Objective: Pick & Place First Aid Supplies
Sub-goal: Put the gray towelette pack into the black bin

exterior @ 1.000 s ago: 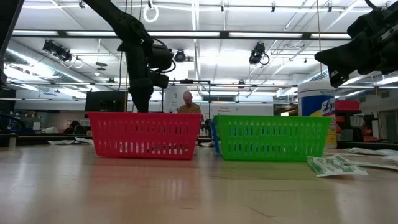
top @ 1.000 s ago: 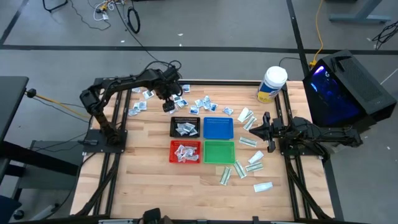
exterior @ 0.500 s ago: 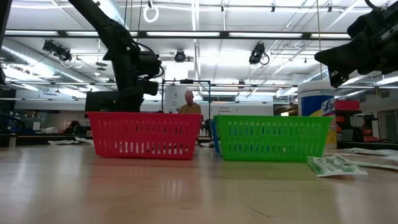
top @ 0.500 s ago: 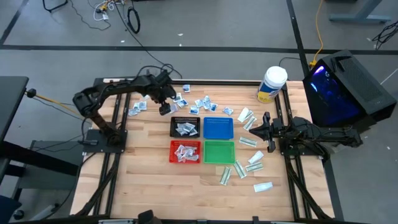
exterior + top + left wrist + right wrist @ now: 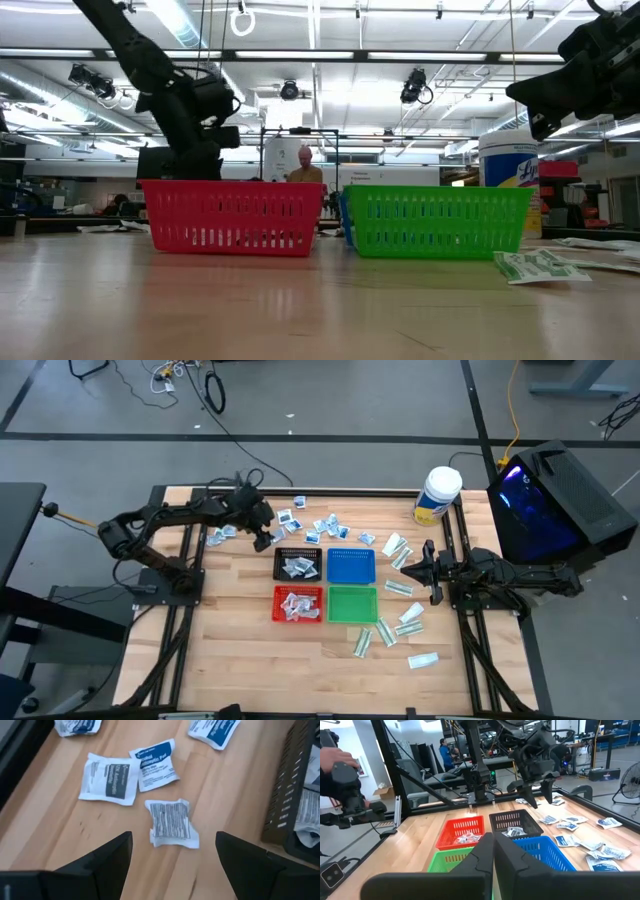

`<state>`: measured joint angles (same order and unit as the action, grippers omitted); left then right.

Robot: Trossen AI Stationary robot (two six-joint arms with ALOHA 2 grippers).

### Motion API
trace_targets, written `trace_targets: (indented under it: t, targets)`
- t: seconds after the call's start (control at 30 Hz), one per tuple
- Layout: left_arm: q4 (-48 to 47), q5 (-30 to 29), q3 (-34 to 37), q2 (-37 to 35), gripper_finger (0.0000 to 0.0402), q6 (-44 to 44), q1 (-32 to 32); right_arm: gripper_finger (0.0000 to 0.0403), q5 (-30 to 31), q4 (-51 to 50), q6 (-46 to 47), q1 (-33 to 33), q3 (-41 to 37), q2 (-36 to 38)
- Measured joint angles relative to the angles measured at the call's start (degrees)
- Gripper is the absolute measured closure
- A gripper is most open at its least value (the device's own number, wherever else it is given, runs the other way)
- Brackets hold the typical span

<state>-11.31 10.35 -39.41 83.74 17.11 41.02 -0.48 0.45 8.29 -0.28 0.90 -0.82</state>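
Table: a wooden table (image 5: 230, 660) with a black frame carries four mesh trays in a two-by-two block at its centre.
Right arm: it waits at the table's right edge; the right gripper (image 5: 425, 565) has its fingers pressed together and holds nothing.
Left arm: it reaches in from the left, with the left gripper (image 5: 268, 538) low over the far-left packets, just beside the black tray's outer corner; its fingers are spread, with nothing between them.
Jar: a big white jar (image 5: 437, 495) with a yellow label stands at the far right corner.
Black tray (image 5: 298, 564): holds a few squarish packets.
Red tray (image 5: 297, 604): holds several packets too.
Blue tray (image 5: 351, 566) and green tray (image 5: 351, 604): no packets show in them.
Squarish packets (image 5: 325, 525): scattered on the wood beyond the trays.
Narrow green-and-white packets (image 5: 398, 586): lie loose to the right of the trays.
Packet below the left gripper: in the left wrist view a crinkled squarish packet (image 5: 171, 822) lies flat on the wood between the spread fingers' line, untouched, with two more just beyond it.
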Motion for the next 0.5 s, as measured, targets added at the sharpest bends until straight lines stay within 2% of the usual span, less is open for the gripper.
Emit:
trace_targets:
  t: [0.2,0.5]
  targets:
    - [10.77,1.29,6.36,0.02,0.0106,0.04,0.17,0.0385,0.0,0.0,0.0,-0.01,-0.01,0.0]
    - [17.45,1.28,10.49,0.26,0.0105,-1.12,0.17,0.0385,0.0,0.0,-0.01,0.0,-0.01,0.0]
